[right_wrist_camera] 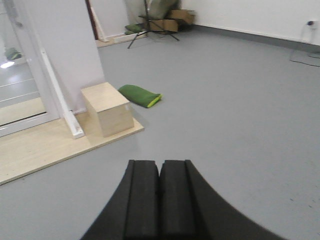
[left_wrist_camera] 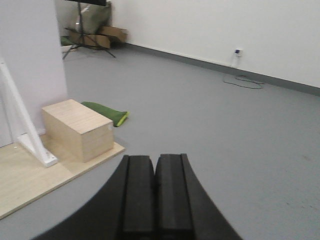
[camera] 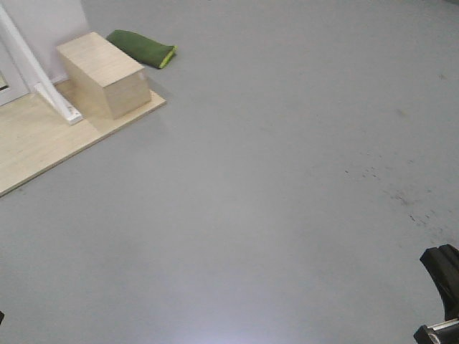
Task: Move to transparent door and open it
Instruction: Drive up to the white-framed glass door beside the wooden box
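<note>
At the left edge of the right wrist view stands a clear glass panel [right_wrist_camera: 17, 75] in a white frame, crossed by thin horizontal bars. No handle shows on it, so I cannot tell whether this is the transparent door. It rises from a pale wooden platform [right_wrist_camera: 35, 147]. My left gripper [left_wrist_camera: 155, 158] is shut with nothing between its black fingers, and it hovers over grey floor. My right gripper [right_wrist_camera: 160, 163] is likewise shut and empty, pointing at the floor to the right of the platform. Part of the right arm [camera: 441, 287] shows at the lower right in the front view.
A pale wooden box [camera: 104, 72] sits on the platform's corner, with a white slanted brace [camera: 32, 68] next to it. A green bag [camera: 143, 46] lies on the floor behind the box. A tripod and cardboard boxes [left_wrist_camera: 92, 32] stand at the far wall, and a cable [left_wrist_camera: 245, 80] lies further right.
</note>
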Robot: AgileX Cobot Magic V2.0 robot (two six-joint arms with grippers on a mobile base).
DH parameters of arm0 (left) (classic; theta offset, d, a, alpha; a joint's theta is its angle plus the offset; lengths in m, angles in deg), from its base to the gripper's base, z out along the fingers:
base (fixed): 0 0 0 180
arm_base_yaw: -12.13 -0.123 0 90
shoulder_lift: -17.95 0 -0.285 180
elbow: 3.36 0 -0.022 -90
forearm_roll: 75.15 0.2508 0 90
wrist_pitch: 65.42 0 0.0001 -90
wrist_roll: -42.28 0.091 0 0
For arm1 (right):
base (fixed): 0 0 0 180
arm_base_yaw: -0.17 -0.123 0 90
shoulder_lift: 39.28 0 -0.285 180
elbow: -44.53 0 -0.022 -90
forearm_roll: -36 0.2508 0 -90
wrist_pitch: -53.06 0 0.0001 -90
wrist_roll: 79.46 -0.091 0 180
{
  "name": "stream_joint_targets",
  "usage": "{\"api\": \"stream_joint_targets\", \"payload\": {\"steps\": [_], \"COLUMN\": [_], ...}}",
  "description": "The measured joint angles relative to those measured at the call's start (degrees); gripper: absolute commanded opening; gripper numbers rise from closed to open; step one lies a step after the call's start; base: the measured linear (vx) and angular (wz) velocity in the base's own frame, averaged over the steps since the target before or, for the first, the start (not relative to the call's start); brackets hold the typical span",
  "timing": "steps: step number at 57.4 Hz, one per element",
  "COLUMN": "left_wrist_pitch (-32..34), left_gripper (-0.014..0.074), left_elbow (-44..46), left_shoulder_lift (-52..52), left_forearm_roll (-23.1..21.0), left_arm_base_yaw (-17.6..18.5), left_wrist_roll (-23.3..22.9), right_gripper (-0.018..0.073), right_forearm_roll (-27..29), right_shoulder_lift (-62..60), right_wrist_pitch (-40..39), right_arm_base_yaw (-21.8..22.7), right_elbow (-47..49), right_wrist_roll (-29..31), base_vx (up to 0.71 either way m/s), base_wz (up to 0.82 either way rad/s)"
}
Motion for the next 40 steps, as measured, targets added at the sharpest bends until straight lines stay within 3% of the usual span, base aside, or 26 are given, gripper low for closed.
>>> {"api": "stream_joint_targets", "payload": {"steps": [40], "left_wrist_pitch": [0.0], "left_gripper": [0.0003], "left_elbow": [0.0], "left_shoulder_lift": [0.0], "left_forearm_roll": [0.0], "left_arm_base_yaw": [0.0], "left_wrist_roll": [0.0], "right_gripper": [-0.0007], "right_forearm_roll": [0.0], "right_shoulder_lift": [0.0], "right_wrist_pitch": [0.0], "right_arm_base_yaw": [0.0], "right_elbow": [0.0], "right_wrist_roll": [0.0], "base_vx": [0.46], "base_wz": [0.73]}}
